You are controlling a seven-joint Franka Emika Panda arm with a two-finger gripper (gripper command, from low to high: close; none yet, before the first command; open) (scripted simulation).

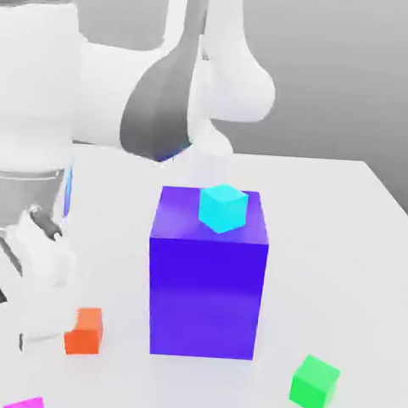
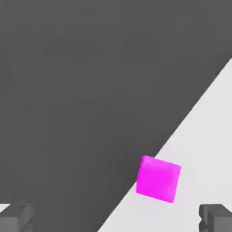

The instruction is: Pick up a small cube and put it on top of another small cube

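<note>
Fingers (image 2: pixel 215 220): released, spread wide, nothing between the tips. In the hand view, the magenta cube (image 2: pixel 158 179) is apart from both of them. It sits right at the desk (image 2: pixel 201 172) edge, face turned at an angle to that edge; can't tell if it overhangs. In the exterior view it's partly cut off at the bottom, toward the left.

Arm (image 1: pixel 31 95) reaches from behind the blue block to the exterior view's left, with the hand (image 1: pixel 37 278) low on that side, above the desk. Orange cube (image 1: pixel 84 331) is next out: on the desk, between the hand and the big blue block (image 1: pixel 206 297) as seen from there, its left part overlapped by the hand. Not gripped.

Blue block stands upright mid-desk. Cyan cube (image 1: pixel 223 209) rests on its top face, a corner toward the camera, right of center.

Green cube (image 1: pixel 314 385) is on the desk to the exterior view's right of the block, nearer the camera, turned, clear of the block. Blue sliver (image 1: pixel 68 191) by the arm, mostly hidden; can't tell what it is.

Task cubes: four small ones in sight, magenta, orange and green at desk level, cyan up on the block. No small cube is stacked on another.
</note>
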